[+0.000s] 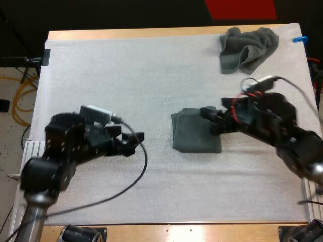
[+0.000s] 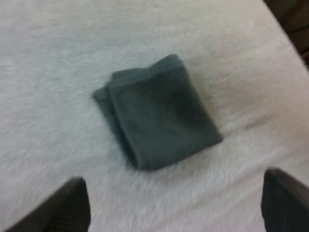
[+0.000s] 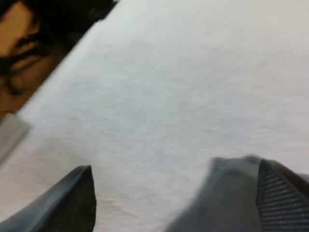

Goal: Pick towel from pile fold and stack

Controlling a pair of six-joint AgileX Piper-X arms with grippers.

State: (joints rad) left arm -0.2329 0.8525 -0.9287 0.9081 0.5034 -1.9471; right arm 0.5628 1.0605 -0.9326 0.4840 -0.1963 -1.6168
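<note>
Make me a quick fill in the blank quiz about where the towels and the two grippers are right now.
1. The left gripper, over bare white mat short of the folded towel, is ___.
2. In the high view, the crumpled towel lies at the mat's far ___ corner.
3. The right gripper is at the edge of the ___ towel.
Missing words: open; right; folded.

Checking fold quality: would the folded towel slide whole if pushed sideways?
The folded towel is soft cloth on a fuzzy mat, so it probably bunches rather than slides. Its layers sit offset at one edge; lifted there, it likely unfolds.
</note>
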